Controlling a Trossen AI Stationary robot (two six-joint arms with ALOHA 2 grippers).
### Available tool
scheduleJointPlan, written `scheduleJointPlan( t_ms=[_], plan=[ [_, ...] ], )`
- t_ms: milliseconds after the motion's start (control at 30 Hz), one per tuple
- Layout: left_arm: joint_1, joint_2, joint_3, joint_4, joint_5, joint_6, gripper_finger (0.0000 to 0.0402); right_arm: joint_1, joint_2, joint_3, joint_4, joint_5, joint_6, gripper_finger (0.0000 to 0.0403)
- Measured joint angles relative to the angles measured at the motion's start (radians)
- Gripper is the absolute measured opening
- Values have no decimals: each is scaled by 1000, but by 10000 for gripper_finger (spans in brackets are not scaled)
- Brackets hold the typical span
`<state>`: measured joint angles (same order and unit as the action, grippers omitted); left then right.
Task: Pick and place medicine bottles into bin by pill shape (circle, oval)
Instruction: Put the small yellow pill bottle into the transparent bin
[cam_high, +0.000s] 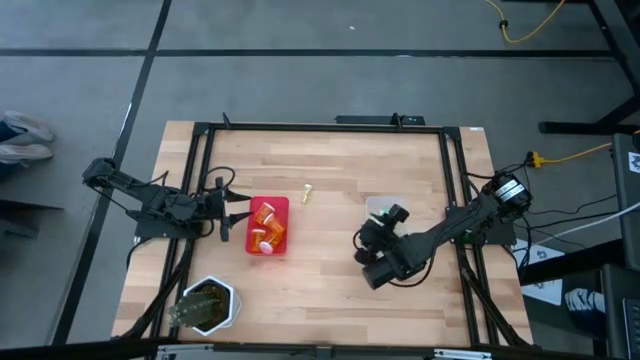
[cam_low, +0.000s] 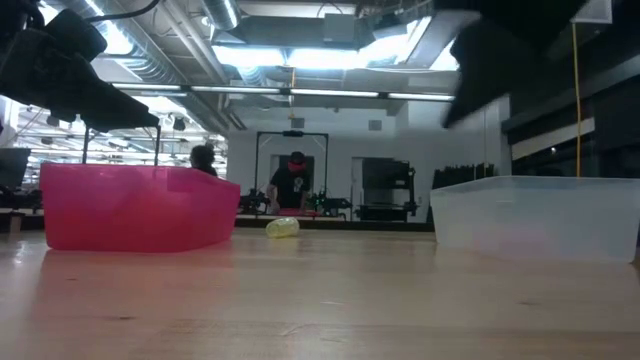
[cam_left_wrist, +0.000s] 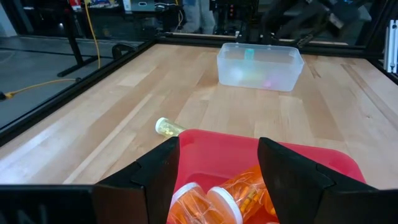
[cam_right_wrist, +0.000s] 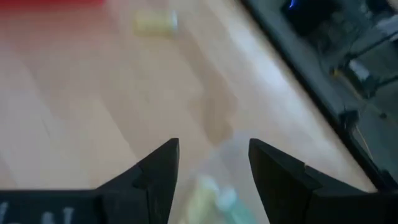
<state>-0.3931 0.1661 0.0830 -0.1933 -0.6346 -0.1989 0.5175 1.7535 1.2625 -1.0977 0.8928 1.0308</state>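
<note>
A red bin (cam_high: 268, 226) at the table's middle left holds several orange bottles with white caps (cam_left_wrist: 221, 199). A clear bin (cam_left_wrist: 259, 65) to its right holds pastel vials (cam_right_wrist: 214, 196). One yellow-green vial (cam_high: 307, 193) lies on its side on the wood between them, toward the far edge; it also shows in the left wrist view (cam_left_wrist: 166, 127). My left gripper (cam_left_wrist: 217, 168) is open and empty at the red bin's left rim. My right gripper (cam_right_wrist: 211, 165) is open and empty above the clear bin.
A white hexagonal pot (cam_high: 208, 305) with dark contents stands at the near left corner. A black frame (cam_high: 320, 128) runs around the table's edges. Bare wood lies between the two bins and toward the near edge. People stand in the room far behind.
</note>
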Motion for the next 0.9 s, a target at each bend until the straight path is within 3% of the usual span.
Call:
scheduleJointPlan(
  t_ms=[133, 533, 700, 900],
  plan=[
    [0, 0, 0, 0, 0, 0, 212, -45, 0, 0, 202, 38, -133, 197],
    [0, 0, 0, 2, 0, 0, 212, -264, 16, 1, 731, -337, -546, 197],
    [0, 0, 0, 3, 0, 0, 212, -322, 55, 1, 823, -445, -593, 197],
    [0, 0, 0, 7, -2, 0, 212, -365, 138, 0, 841, -451, -592, 197]
  ],
)
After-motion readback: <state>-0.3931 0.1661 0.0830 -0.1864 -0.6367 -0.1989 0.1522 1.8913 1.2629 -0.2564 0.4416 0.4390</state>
